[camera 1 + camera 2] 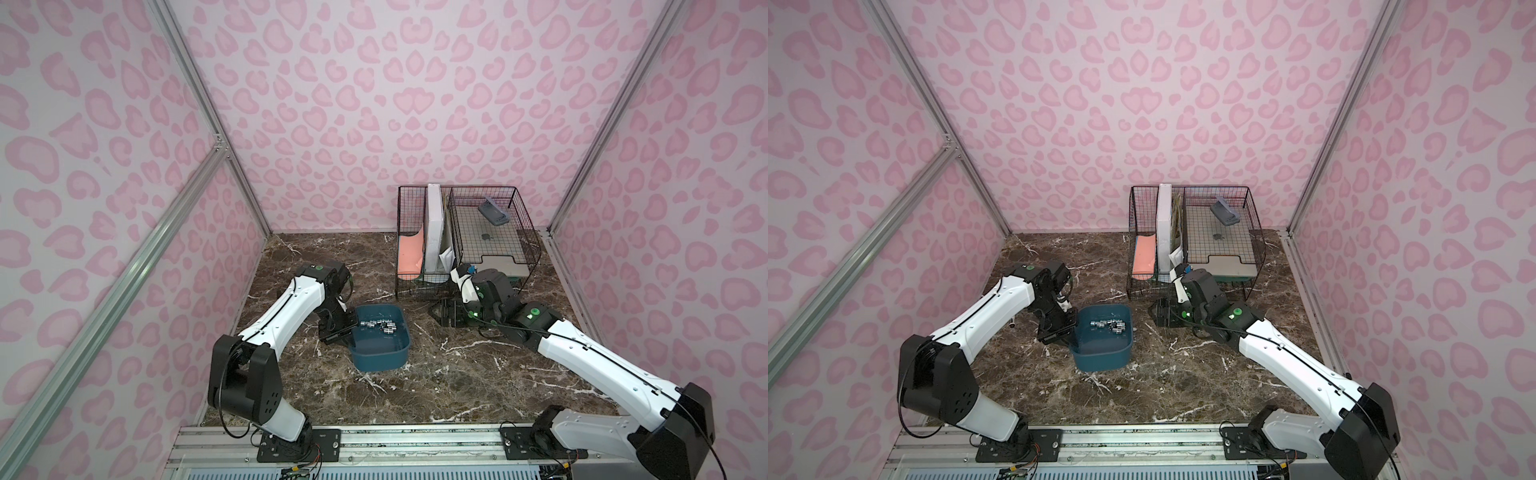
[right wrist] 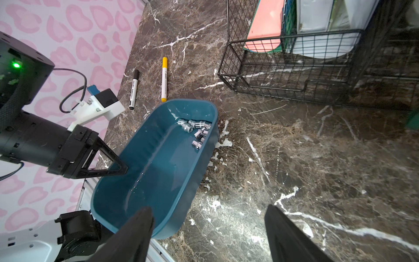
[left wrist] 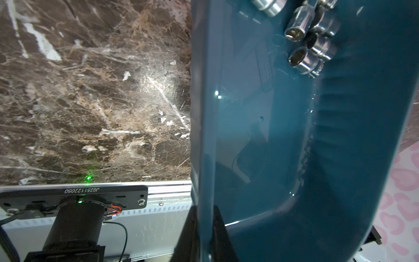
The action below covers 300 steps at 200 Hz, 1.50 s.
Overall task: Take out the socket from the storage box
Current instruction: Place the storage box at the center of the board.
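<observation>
While the left gripper is clamped on the long rim of the storage box, one finger inside the wall and one outside, the right gripper hangs over the marble tabletop with its jaws spread wide and nothing between them. The right gripper sits well apart from the box, on the side away from the left arm, just in front of the black wire basket.

The teal box lies near the middle of the table in both top views. From the right wrist camera it seems tipped up on the left gripper's side, though the angle makes that hard to confirm. The sockets, a cluster of small chrome pieces, are bunched together at the far end of the box floor, against the wall opposite the clamped rim; the left wrist camera shows several lying on their sides with their hex openings visible.

Beyond the box's far end, a black marker and a yellow marker lie side by side on the marble.
</observation>
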Available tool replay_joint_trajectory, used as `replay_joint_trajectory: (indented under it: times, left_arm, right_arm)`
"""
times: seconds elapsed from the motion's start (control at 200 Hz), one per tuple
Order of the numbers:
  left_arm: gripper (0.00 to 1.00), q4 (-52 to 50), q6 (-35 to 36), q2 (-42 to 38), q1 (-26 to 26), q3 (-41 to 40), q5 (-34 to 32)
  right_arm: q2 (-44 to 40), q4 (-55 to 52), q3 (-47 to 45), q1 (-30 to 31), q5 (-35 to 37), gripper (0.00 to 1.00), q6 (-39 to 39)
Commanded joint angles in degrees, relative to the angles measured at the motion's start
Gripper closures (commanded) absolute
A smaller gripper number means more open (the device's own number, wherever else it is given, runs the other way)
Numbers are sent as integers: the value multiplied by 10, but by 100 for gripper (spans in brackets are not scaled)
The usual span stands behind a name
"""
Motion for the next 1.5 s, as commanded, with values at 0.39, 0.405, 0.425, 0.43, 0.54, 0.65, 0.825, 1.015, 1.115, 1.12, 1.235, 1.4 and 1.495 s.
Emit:
replay_joint_trajectory:
  times: [0.39, 0.405, 0.425, 0.43, 0.54, 0.65, 0.825, 1.015, 1.115, 1.12, 1.235, 1.4, 1.495]
  left_arm:
    - [100, 250, -34, 17, -128, -73, -122]
    - [100, 256, -37, 17, -131, -76, -127]
    - [100, 263, -43, 17, -135, -81, -134]
    - [100, 266, -44, 17, -136, -82, -136]
    - [100, 312, -63, 10, -160, -112, -167]
    - [100, 348, -70, -3, -175, -139, -182]
    - [89, 362, -74, -25, -181, -161, -202]
    - [65, 363, -62, -49, -182, -167, -202]
    - [59, 362, -56, -63, -182, -169, -199]
    - [59, 361, -55, -63, -182, -169, -199]
    - [59, 354, -47, -82, -182, -167, -200]
    - [58, 349, -32, -109, -181, -169, -186]
    - [58, 349, -21, -126, -181, -176, -187]
  right_arm:
    - [52, 69, 4, 26, 20, 29, 1]
    - [55, 72, 4, 28, 24, 29, 2]
    - [60, 75, 4, 30, 29, 29, 3]
    - [61, 76, 4, 31, 30, 29, 3]
    - [92, 95, 11, 41, 43, 31, 8]
    - [134, 103, 30, 53, 54, 39, 5]
    - [196, 102, 62, 61, 70, 46, -9]
    - [268, 49, 122, 62, 102, 52, -47]
    - [298, 15, 150, 62, 107, 53, -73]
    - [300, 14, 151, 62, 107, 53, -74]
    - [327, -25, 177, 62, 124, 55, -106]
    - [341, -45, 185, 61, 142, 58, -158]
    - [350, -45, 186, 60, 150, 59, -197]
